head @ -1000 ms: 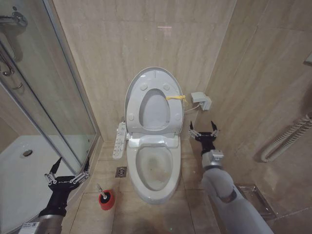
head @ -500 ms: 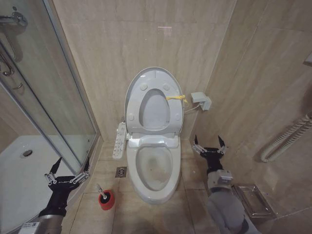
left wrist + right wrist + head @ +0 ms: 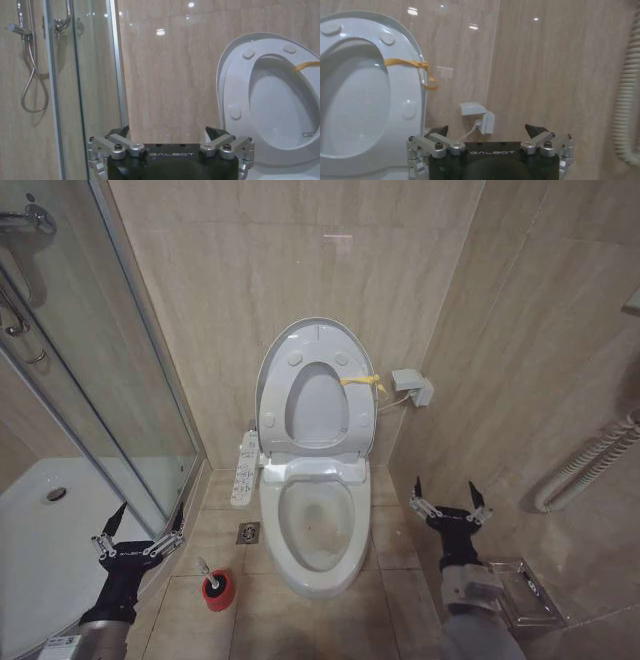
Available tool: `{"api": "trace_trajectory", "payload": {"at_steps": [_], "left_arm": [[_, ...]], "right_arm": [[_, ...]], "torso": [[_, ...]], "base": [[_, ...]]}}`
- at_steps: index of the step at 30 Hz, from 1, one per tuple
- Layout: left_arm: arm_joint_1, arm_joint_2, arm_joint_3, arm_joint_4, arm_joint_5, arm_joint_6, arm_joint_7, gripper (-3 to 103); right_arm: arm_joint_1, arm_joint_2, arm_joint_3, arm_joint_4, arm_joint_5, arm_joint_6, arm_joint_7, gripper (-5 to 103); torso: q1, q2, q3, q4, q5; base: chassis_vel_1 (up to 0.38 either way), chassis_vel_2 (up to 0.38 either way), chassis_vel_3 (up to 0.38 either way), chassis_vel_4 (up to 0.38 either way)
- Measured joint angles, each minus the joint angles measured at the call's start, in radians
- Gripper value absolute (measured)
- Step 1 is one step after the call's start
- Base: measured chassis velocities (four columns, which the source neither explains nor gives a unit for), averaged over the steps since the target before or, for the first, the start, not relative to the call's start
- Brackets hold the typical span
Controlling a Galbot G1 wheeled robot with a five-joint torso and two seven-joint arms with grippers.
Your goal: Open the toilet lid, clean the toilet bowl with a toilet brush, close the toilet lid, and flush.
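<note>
toilet lid stands raised against the back wall with the seat up too, so the toilet bowl lies open and its brownish stains show. over the last second the right gripper has drawn back from beside the lid's hinge end, moving down and toward the right wall, now well apart from the toilet. that suggests the opening step is done and brushing comes next. its fingers are spread wide, holding and touching nothing. the left gripper has not moved; it hangs by the shower door, also spread and empty, near the toilet brush standing in its red holder on the floor.
</note>
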Motion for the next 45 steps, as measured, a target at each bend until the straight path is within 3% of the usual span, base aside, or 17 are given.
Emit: {"api": "trace_trajectory", "payload": {"at_steps": [6,15,27,45], "left_arm": [[0.000,0.000,0.000,0.000,0.000,0.000,0.000,100],[0.000,0.000,0.000,0.000,0.000,0.000,0.000,100],[0.000,0.000,0.000,0.000,0.000,0.000,0.000,100],[0.000,0.000,0.000,0.000,0.000,0.000,0.000,100]], "right_arm": [[-0.052,0.024,0.017,0.028,-0.021,0.025,-0.008,100],[-0.130,0.117,-0.032,0.057,-0.088,0.068,-0.045,100],[-0.065,0.176,-0.040,0.018,-0.131,0.110,-0.076,100],[0.082,0.118,-0.064,-0.144,-0.108,0.097,-0.092,100]], "torso": [[0.000,0.000,0.000,0.0002,0.0000],[0.000,0.000,0.000,0.0001,0.0000],[0.000,0.000,0.000,0.0002,0.0001],[0.000,0.000,0.000,0.0001,0.0001]], "base": [[0.000,0.000,0.000,0.000],[0.000,0.000,0.000,0.000],[0.000,0.000,0.000,0.000],[0.000,0.000,0.000,0.000]]}}
